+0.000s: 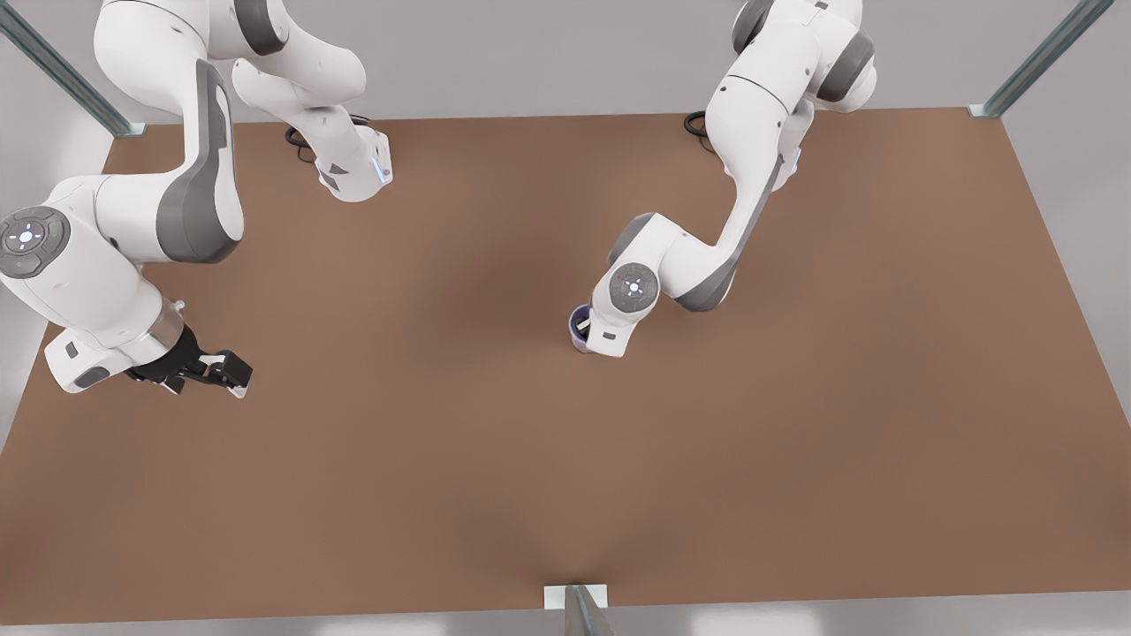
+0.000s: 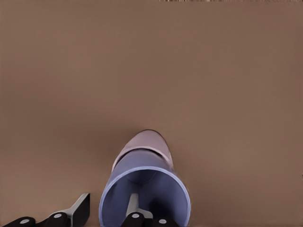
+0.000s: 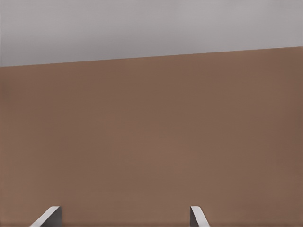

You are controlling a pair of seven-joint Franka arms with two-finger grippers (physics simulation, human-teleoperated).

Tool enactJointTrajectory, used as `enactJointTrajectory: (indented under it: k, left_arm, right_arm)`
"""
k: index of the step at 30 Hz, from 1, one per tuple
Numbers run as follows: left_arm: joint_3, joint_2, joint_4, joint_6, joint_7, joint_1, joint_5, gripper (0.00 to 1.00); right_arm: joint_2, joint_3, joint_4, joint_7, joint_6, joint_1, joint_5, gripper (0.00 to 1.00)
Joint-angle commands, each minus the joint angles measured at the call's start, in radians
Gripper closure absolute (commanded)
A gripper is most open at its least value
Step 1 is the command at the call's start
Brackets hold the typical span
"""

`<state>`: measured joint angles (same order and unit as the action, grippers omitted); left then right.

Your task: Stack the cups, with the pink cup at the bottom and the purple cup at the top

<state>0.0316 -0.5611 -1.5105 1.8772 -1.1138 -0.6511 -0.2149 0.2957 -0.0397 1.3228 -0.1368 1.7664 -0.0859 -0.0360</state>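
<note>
The purple cup [image 2: 161, 189] stands upright, nested in the pink cup [image 2: 144, 142], whose wall shows below its rim. In the front view the purple cup [image 1: 579, 325] peeks out beside the wrist of the arm on the front view's right. My left gripper [image 2: 109, 205] straddles the purple cup's rim, with one finger [image 2: 133, 208] inside the cup and the other finger [image 2: 81, 209] outside. Neither finger presses on the wall, so the gripper is open. My right gripper [image 1: 231, 375] hangs open and empty over the table near the front view's left edge, where the arm waits.
The brown table [image 1: 565, 477] spreads wide around the cups. Metal frame posts [image 1: 1029, 75] stand at its corners, and a bracket [image 1: 576, 599] sits at the middle of the near edge. The arm bases stand at the far edge.
</note>
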Motion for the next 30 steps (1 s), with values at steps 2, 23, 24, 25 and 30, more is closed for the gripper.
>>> enactJointTrajectory:
  k: [2, 23, 24, 25, 30]
  left_arm:
    - [0.001, 0.001, 0.001, 0.000, -0.005, 0.002, 0.002, 0.46]
    - [-0.257, 0.268, 0.205, -0.451, 1.261, 0.346, 0.198, 0.00]
    - [-0.245, 0.306, 0.141, -0.422, 1.310, 0.380, 0.197, 0.00]
    - [-0.246, 0.322, 0.112, -0.392, 1.306, 0.384, 0.200, 0.00]
    - [-0.248, 0.311, 0.124, -0.406, 1.306, 0.375, 0.200, 0.00]
  right_arm:
    - [-0.001, 0.000, -0.001, 0.002, 0.001, 0.000, 0.001, 0.00]
    - [0.003, 0.001, -0.002, 0.002, 0.008, 0.000, 0.001, 0.00]
    - [0.005, 0.001, -0.002, 0.002, 0.008, 0.000, 0.001, 0.00]
    - [0.005, 0.001, -0.002, 0.002, 0.008, 0.000, 0.001, 0.00]
    - [0.006, 0.001, -0.001, 0.002, 0.010, 0.000, 0.001, 0.00]
